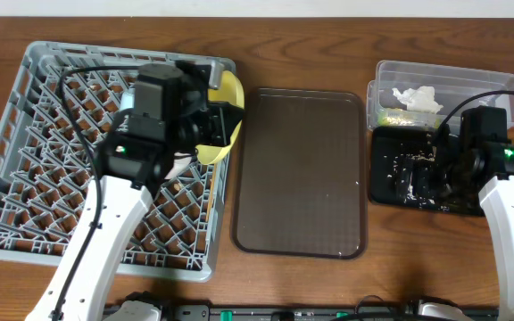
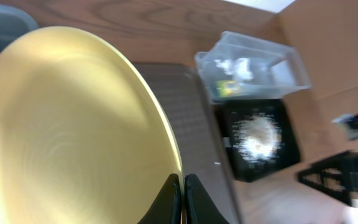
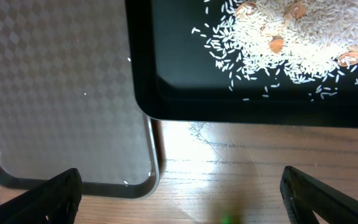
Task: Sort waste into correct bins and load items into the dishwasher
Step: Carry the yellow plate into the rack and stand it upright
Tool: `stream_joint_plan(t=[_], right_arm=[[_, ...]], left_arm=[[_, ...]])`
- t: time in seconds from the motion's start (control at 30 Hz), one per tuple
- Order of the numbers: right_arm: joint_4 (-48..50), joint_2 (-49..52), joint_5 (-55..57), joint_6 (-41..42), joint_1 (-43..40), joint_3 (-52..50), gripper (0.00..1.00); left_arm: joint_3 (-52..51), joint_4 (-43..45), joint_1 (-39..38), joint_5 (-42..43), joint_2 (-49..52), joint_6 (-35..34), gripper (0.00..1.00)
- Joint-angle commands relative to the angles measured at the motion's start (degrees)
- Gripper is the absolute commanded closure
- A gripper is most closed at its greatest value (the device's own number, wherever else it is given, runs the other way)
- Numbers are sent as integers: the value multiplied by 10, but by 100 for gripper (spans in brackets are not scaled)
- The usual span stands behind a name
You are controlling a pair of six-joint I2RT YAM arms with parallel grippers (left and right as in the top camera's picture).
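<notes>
The pale-yellow plate [image 1: 230,96] stands on edge over the right side of the grey dishwasher rack [image 1: 43,160]. My left gripper [image 1: 205,125] is shut on its rim. In the left wrist view the plate [image 2: 67,130] fills the left half, and the rim is pinched in my left gripper [image 2: 183,199]. The clear bin [image 1: 444,71] holds a white tissue [image 1: 418,96] and a green-and-yellow wrapper [image 1: 391,116]. The black bin [image 1: 384,147] holds pale crumbs [image 3: 291,37]. My right gripper [image 3: 182,199] hangs open and empty over the wood beside that bin's edge.
The brown serving tray [image 1: 302,169] lies between the rack and the bins, and its corner [image 3: 55,81] sits close to the black bin. The right arm [image 1: 507,196] reaches in from the lower right.
</notes>
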Motion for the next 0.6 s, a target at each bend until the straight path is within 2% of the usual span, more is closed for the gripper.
stream_joint_plan(t=[0.0,0.13,0.57], right_arm=[[0,-6,3,-4,-5,8,1],[0,-6,3,-4,-5,8,1],[0,-6,3,-4,-5,8,1]], left_arm=[[5,-2,31,111,-6,-35,94],[5,-6,58,153,-6,-66,94],[-1,-27,94,187,25,-99,94]])
